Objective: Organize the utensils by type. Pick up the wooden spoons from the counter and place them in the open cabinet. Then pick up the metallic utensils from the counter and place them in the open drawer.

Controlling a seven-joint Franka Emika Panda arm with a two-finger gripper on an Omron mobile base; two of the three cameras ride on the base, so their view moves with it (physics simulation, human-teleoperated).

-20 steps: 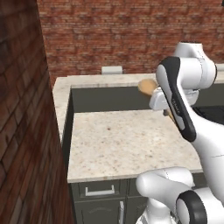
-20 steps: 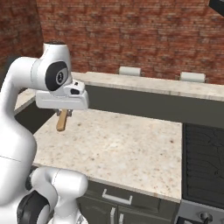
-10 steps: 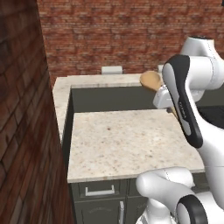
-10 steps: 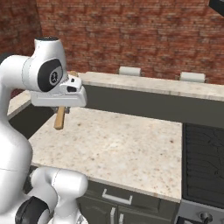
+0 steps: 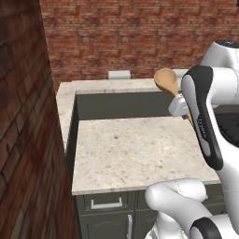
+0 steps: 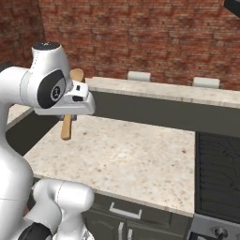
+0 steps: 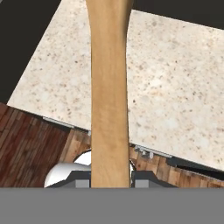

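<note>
I had a wooden spoon pinched between my fingers, the handle running straight up the middle of the hand view with a dark tip pressed against each side of it. My gripper was clamped on the lower stretch of that handle, and the spoon was up in the air, clear of the counter. From the left base view the round bowl stuck up past my forearm, tilted toward the brick wall and level with the raised beige ledge. From the right base view the handle end hung down below my wrist, over the far left part of the speckled worktop. Under the spoon in the hand view lay the counter's front edge, a silver bar handle on the cupboard front, and wooden floor beyond. A dark stovetop sat just right of the worktop.
</note>
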